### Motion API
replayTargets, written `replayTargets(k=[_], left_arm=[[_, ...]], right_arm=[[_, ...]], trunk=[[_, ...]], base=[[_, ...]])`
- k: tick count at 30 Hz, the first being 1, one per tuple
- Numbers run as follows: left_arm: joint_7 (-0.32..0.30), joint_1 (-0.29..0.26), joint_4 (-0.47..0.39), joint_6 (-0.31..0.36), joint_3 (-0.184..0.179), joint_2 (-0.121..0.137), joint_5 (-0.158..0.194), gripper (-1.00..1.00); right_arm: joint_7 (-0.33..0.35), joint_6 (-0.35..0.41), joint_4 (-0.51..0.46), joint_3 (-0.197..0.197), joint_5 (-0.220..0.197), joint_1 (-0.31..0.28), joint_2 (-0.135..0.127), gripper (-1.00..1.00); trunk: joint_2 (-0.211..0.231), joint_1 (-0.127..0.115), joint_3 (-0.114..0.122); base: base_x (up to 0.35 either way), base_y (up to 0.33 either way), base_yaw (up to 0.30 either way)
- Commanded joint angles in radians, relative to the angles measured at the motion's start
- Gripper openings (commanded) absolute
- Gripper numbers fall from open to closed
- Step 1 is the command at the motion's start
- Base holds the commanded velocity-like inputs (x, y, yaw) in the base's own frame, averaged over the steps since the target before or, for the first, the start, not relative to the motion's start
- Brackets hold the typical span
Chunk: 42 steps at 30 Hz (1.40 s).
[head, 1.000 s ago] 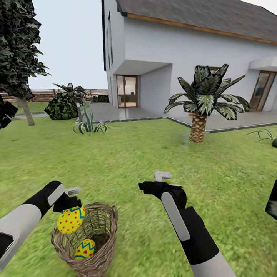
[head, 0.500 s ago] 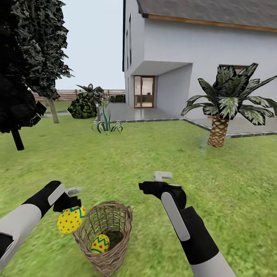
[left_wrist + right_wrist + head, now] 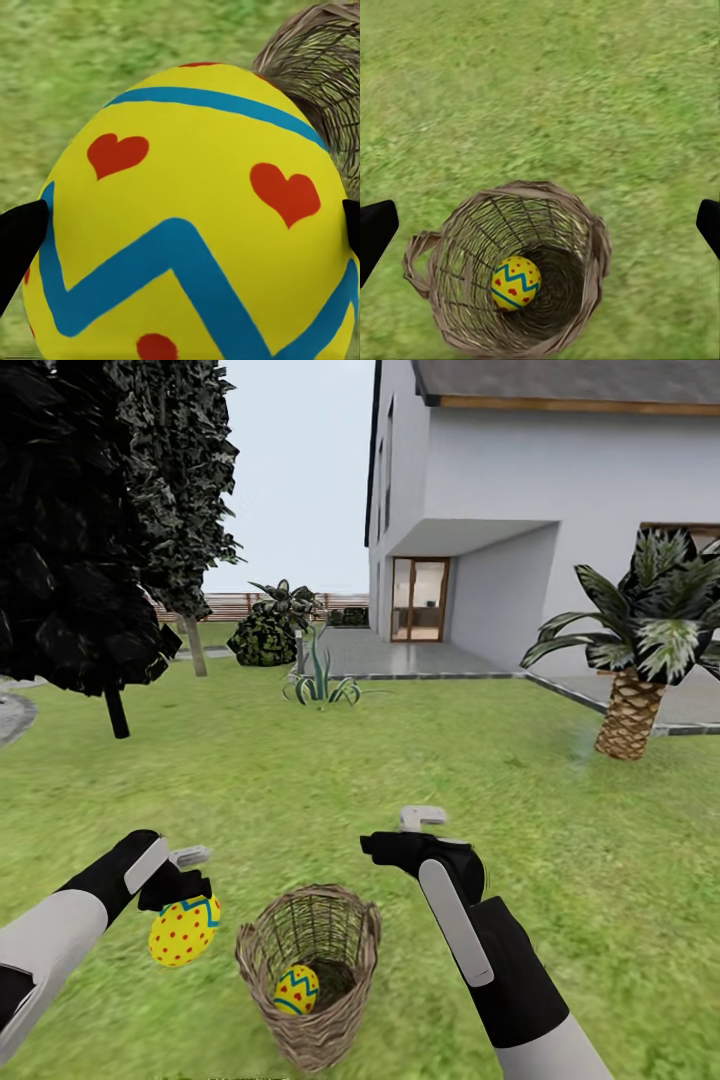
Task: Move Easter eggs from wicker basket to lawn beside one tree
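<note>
With the view swung left since a moment ago, left gripper (image 3: 190, 870) clamped on one egg (image 3: 184, 930) left of the basket (image 3: 312, 978), right gripper (image 3: 412, 832) open above it, another egg (image 3: 296, 990) left inside, dark-trunked tree (image 3: 194, 644) far left.

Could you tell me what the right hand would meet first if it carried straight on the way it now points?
Probably the wicker basket, around its open mouth and far rim, with an Easter egg inside.

Your left hand (image 3: 184, 225) pinching a yellow Easter egg (image 3: 187, 217) between dark fingertips (image 3: 19, 236), wicker basket (image 3: 315, 67) behind, lawn (image 3: 90, 60) beyond
</note>
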Motion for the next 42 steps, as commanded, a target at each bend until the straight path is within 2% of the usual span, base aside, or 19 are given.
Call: replayTargets(k=[1,7,17,20,42], left_arm=[[0.008,0.0,-0.002,0.002,-0.007,0.001,0.01,-1.0],[0.008,0.0,-0.002,0.002,-0.007,0.001,0.01,-1.0],[0.008,0.0,-0.002,0.002,-0.005,0.001,0.01,-1.0],[0.008,0.0,-0.002,0.002,-0.005,0.001,0.01,-1.0],[0.008,0.0,-0.001,0.004,-0.004,0.001,0.013,-1.0]], right_arm=[[-0.01,0.002,-0.001,0.001,-0.01,-0.001,0.0,1.0],[-0.01,0.002,-0.001,0.001,-0.01,-0.001,0.0,1.0],[-0.01,0.002,-0.002,0.001,-0.011,-0.001,0.0,1.0],[-0.01,0.002,-0.002,0.012,-0.01,-0.001,0.0,1.0],[-0.01,0.002,-0.001,0.022,-0.01,-0.001,0.002,1.0]], trunk=[[0.007,-0.004,0.002],[0.049,-0.027,0.021],[0.119,-0.065,0.052],[0.14,-0.077,0.062],[0.14,-0.077,0.062]], base=[[0.0,0.0,0.285],[-0.112,0.0,0.184],[-0.32,0.0,0.01],[-0.291,0.0,0.014],[-0.018,0.0,0.179]])
